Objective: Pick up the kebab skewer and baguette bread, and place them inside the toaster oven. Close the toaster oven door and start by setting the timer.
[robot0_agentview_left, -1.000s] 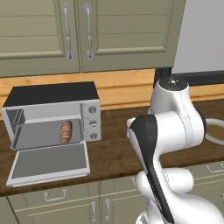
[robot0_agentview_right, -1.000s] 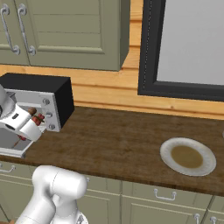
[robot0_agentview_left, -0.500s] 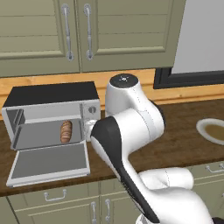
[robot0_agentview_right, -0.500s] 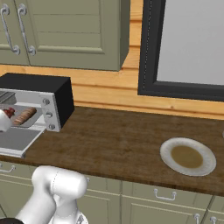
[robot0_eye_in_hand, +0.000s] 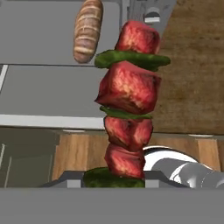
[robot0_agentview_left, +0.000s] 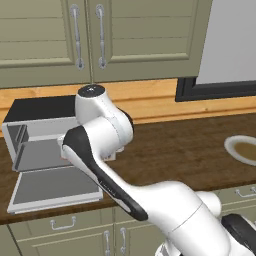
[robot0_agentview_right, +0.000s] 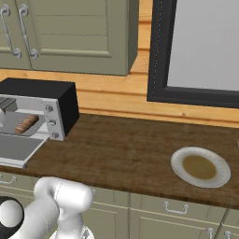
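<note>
Carrying the skewer [robot0_eye_in_hand: 128, 105] clenched in the tool [robot0_eye_in_hand: 114, 177] — bread [robot0_eye_in_hand: 87, 29] already lies ahead inside the oven [robot0_eye_in_hand: 52, 30]. Ease forward over the dropped door [robot0_eye_in_hand: 48, 96], laying it beside the loaf.

Olive-green wall cabinets [robot0_agentview_left: 100, 35] hang above a dark wooden counter [robot0_agentview_right: 126, 154] with a pale wood backsplash [robot0_agentview_right: 112, 98]. A black-framed window [robot0_agentview_right: 200, 51] sits alongside; matching drawers [robot0_agentview_right: 172, 210] below.

dark wooden counter [robot0_agentview_right: 121, 149] carries the toaster oven [robot0_agentview_right: 39, 109] (door down) and a plate [robot0_agentview_right: 200, 167].
</note>
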